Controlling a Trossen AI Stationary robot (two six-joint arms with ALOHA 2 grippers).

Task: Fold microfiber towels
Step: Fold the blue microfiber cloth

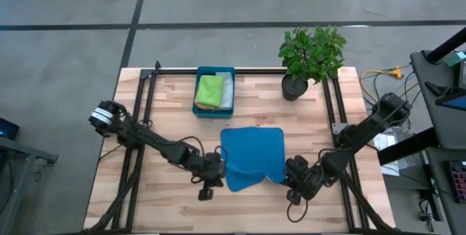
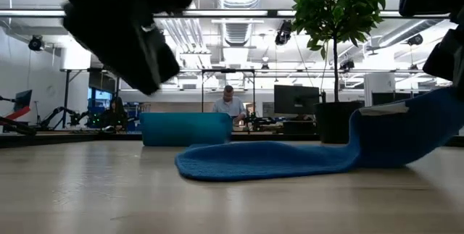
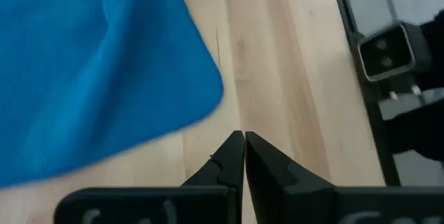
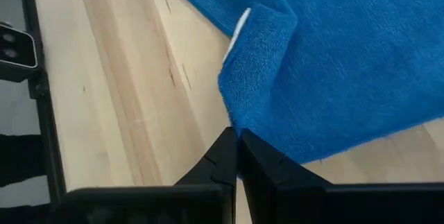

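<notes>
Blue square microfiber towel [image 1: 251, 157] lies mid-table, its right near corner lifted. Right gripper [image 4: 236, 144] is closed on that corner's edge. Left gripper [image 3: 243, 144] is closed on nothing, just beside the towel's left near corner. Risk: the thin pinch slips and the fold flops crooked.

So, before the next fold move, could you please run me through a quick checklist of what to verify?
1. Right hand shut on the blue towel: ok, its corner is pinched and lifted.
2. Left hand gripping the towel: not ok, shut on nothing, beside the edge.
3. Towel's far part flat on the table: ok.
4. Green towel stowed in the teal tray: ok.
5. Plant away from the fold: ok.
6. Towel's far corners square: ok.
</notes>
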